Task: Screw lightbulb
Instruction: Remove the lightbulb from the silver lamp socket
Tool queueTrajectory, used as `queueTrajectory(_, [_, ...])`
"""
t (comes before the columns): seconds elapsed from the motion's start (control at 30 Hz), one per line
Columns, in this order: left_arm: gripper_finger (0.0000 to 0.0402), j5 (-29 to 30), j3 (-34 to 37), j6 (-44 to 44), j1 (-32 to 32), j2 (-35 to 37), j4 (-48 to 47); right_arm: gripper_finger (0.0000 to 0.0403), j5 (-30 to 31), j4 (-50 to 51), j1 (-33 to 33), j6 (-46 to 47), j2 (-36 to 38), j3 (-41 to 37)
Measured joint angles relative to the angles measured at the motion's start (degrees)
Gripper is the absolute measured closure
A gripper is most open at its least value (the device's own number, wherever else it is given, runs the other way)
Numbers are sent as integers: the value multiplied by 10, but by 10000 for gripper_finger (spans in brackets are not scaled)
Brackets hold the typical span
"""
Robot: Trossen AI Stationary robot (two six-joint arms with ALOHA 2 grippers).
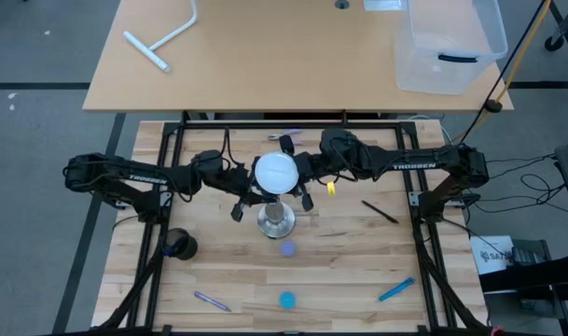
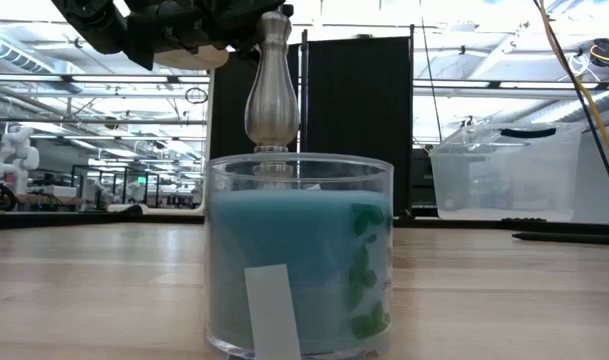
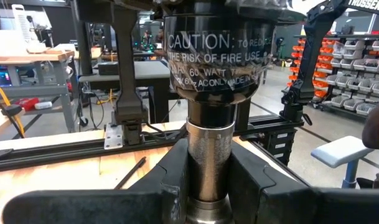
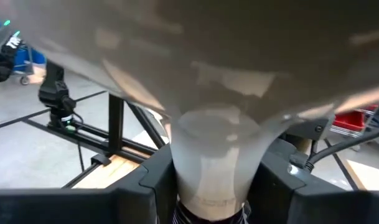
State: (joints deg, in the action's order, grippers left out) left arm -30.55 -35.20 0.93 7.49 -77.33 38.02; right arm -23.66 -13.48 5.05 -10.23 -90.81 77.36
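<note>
The white frosted lightbulb [image 1: 275, 172] stands over the silvery socket stand, whose round base [image 1: 276, 222] rests on the wooden table. The stand's black socket top [image 3: 217, 53] bears a caution label. My left gripper [image 3: 208, 186], reaching in from the table's left, is shut on the stand's post. My right gripper [image 4: 209, 186], reaching in from the right, is shut on the bulb's neck. The bulb's globe [image 4: 195, 56] fills the right wrist view. Whether the screw base sits in the socket is hidden. The post also shows in the low view [image 2: 272, 95]. My left gripper pinches the stand's silvery post [image 3: 208, 155] between its two fingers, just below the black socket top. The fingers come in level from the table's left and lie across the upright post. The stand rests on its base on the table. My right gripper pinches the bulb's greyish neck [image 4: 211, 158] between its two fingers, just below the globe. The fingers come in about level from the table's right, across the neck. The bulb stands upright, globe up, over the stand.
A blue candle jar [image 2: 299, 255] stands close before the low camera. On the table lie a dark cup [image 1: 181, 245], a black pen [image 1: 380, 212], a blue pen [image 1: 396, 289], a purple pen [image 1: 212, 301] and a small purple disc [image 1: 287, 248]. A clear bin [image 1: 449, 42] stands on the far table.
</note>
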Motion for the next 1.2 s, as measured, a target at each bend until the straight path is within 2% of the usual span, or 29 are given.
queueTrajectory(0.17, [327,-1,0,0,0,0,0,253,-30,0,7,-13,0,0])
queueTrajectory(0.4, [327,-9,0,2,0,0,0,242,-38,0,5,-32,0,0])
queueTrajectory(0.7, [327,-18,0,9,0,1,-1,137,-41,-3,5,-11,1,0])
queueTrajectory(0.83, [327,-13,0,7,0,1,-1,106,-39,5,5,-16,5,0])
queueTrajectory(1.2, [327,10,2,-5,-1,1,6,100,-35,108,5,-71,73,0])
